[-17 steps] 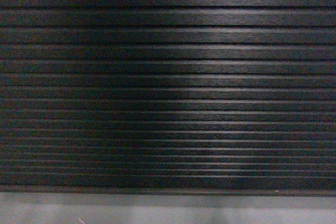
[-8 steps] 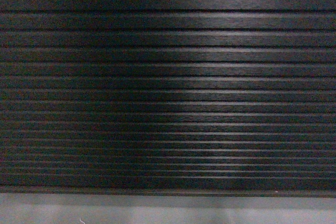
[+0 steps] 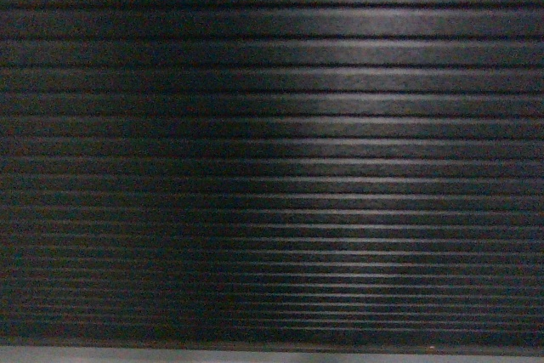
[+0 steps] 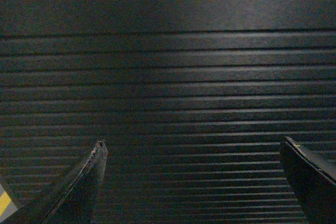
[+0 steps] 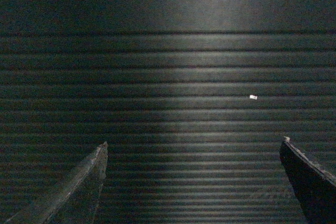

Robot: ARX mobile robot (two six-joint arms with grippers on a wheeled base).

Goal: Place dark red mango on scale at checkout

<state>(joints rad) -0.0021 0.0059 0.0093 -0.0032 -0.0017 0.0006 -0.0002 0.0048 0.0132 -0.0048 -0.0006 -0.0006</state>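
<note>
Left gripper (image 4: 191, 148): nearest in the left wrist view, jaws spread wide, nothing between them.
Right gripper (image 5: 193, 148): nearest in the right wrist view, jaws equally wide apart, holding nothing.
Checkout (image 3: 272, 176): its dark ribbed front panel fills all three views, just beyond both grippers.
White speck (image 5: 253, 97): a small mark on one rib, right wrist view.
Plinth (image 3: 255, 354): thin grey strip under the panel, head view.
Mango: in none of the views.
Scale: in none of the views.
</note>
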